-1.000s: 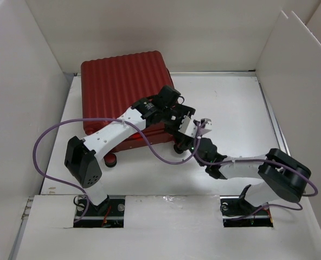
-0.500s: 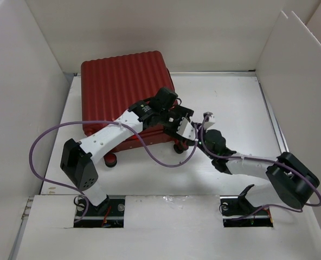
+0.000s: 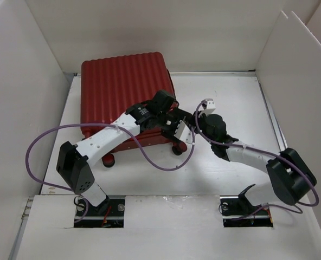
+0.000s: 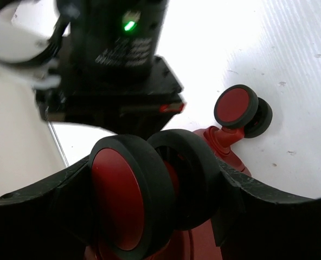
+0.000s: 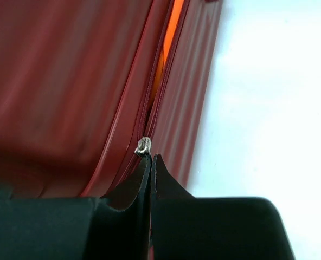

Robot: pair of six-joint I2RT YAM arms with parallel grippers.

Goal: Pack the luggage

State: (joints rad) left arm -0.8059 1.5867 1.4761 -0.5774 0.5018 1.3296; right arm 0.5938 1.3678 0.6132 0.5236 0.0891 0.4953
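Note:
The luggage [image 3: 120,81] is a dark red ribbed suitcase lying flat at the back left of the table, its shells closed. My left gripper [image 3: 179,142] is at its near right corner. In the left wrist view its fingers [image 4: 269,206] clamp either side of a black and red twin wheel [image 4: 149,195]. My right gripper [image 3: 193,121] is at the suitcase's right side. In the right wrist view it [image 5: 151,160] is shut, a silver zipper pull [image 5: 143,146] pinched at its tips on the seam. Further along, the seam gapes and shows orange [image 5: 168,38].
White walls box in the table on the left, back and right. Purple cables [image 3: 160,157] loop off both arms over the near table. Another suitcase wheel [image 3: 110,160] sits at the near left corner, and one [image 4: 242,108] shows behind the left fingers.
My right arm has stretched farther back along the suitcase's right side with its gripper still shut. The left arm's elbow has slid left and nearer; its grip on the wheel is unchanged.

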